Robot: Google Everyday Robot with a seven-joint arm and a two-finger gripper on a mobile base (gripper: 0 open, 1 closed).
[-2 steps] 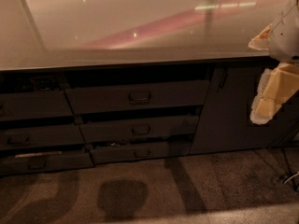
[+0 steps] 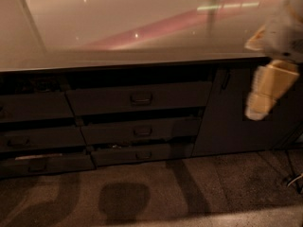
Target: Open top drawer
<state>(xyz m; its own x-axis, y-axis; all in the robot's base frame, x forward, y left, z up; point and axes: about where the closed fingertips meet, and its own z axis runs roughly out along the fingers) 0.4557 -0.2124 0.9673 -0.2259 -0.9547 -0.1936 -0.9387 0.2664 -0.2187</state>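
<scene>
Our pale yellow claw [image 2: 262, 97] is hanging below the glossy beige counter's [image 2: 142, 32] right front edge, and it is fully open. It is well apart from the wide dark grey top drawer [image 2: 94, 100] under the edge's middle. We are judging the drawer rigid and free-sliding, with its small dark centre loop handle [image 2: 141, 98] offering the hold.

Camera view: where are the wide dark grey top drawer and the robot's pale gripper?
Wide dark grey top drawer [image 2: 99, 100]: camera view, left half of its front panel.
Pale gripper [image 2: 257, 111]: camera view, far right, its lower tip.
</scene>
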